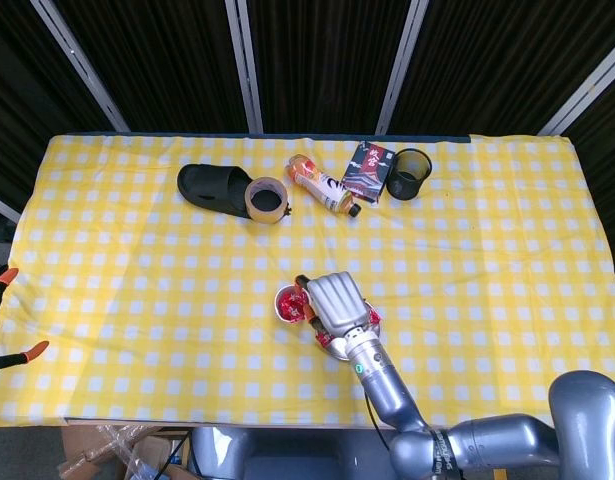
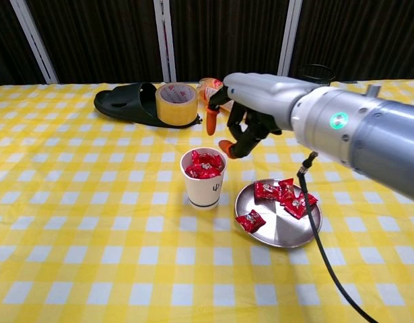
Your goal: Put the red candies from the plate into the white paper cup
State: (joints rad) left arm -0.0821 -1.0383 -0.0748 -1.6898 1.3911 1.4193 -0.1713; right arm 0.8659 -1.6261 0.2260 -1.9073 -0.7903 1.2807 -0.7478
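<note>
1. Looking from the chest view, we see the right hand (image 2: pixel 244 124) raised above the table, between the white paper cup (image 2: pixel 203 178) and the far row of clutter, with its silver forearm reaching in from the right edge.
2. We see its fingers (image 2: pixel 228 145) curled downward and inward, orange tips showing, with nothing visible between them; the hand looks loosely closed and empty.
3. In the head view we find the same hand above the far side of the plate (image 1: pixel 372 340), covering most of it, just right of the cup.
4. We find the left hand only in the head view, at its left edge.
5. We see the cup standing upright with its mouth facing up, and several red candies (image 2: pixel 204 165) piled inside up to the rim.
6. We see the round metal plate lying flat just right of the cup, close to it but apart.
7. We count a cluster of wrapped red candies at the plate's far right side and one lone candy (image 2: pixel 250 221) near its left front rim, lying with its long axis slanted.
8. We note a black slipper (image 2: pixel 126 102), a roll of tape (image 2: pixel 176 103), a bottle (image 1: pixel 322 185) lying on its side, a small red and black box (image 1: pixel 369 170) and a black mesh cup (image 1: pixel 408 173) at the far side of the yellow checked cloth (image 2: pixel 72 222).
</note>
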